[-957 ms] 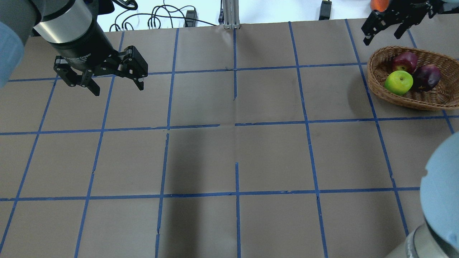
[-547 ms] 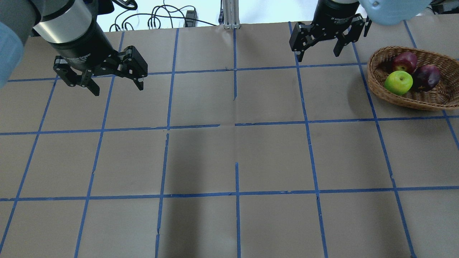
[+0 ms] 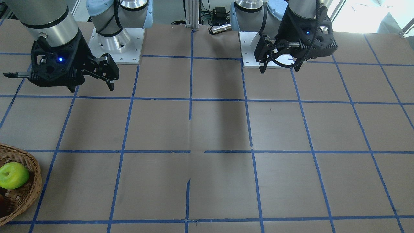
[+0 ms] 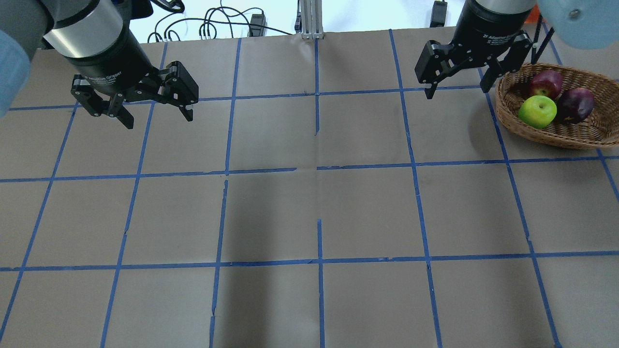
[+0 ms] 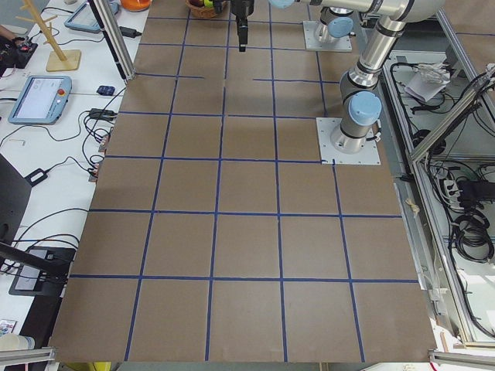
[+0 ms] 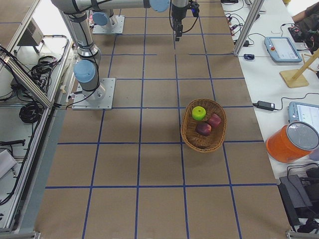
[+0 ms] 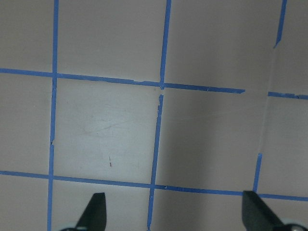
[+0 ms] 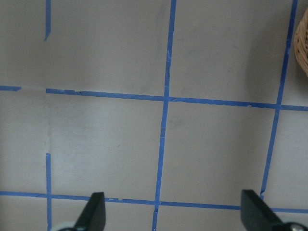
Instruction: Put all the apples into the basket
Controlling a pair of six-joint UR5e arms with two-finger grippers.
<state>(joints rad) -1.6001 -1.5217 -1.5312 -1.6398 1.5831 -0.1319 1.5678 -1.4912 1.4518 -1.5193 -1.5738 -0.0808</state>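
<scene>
The wicker basket (image 4: 549,137) stands at the table's far right. In it lie the lime green apple (image 4: 537,111), the red apple (image 4: 545,83) and the dark maroon apple (image 4: 574,104). My right gripper (image 4: 457,92) is open and empty, hanging above the table just left of the basket's rim. My left gripper (image 4: 159,120) is open and empty above the far left of the table. The front-facing view shows the basket (image 3: 30,191) and the green apple (image 3: 13,175) at its lower left. The right wrist view shows only the basket's edge (image 8: 303,43).
Brown paper with a blue tape grid (image 4: 319,166) covers the table. A metal post (image 4: 309,19) and cables (image 4: 217,24) are at the far edge. An orange container (image 6: 291,142) and tablets stand on the side bench beyond the basket.
My right gripper swung left from above the basket's far side, then came nearer and back right, beside the basket's left rim. It stayed open. The left arm and apples have not moved.
</scene>
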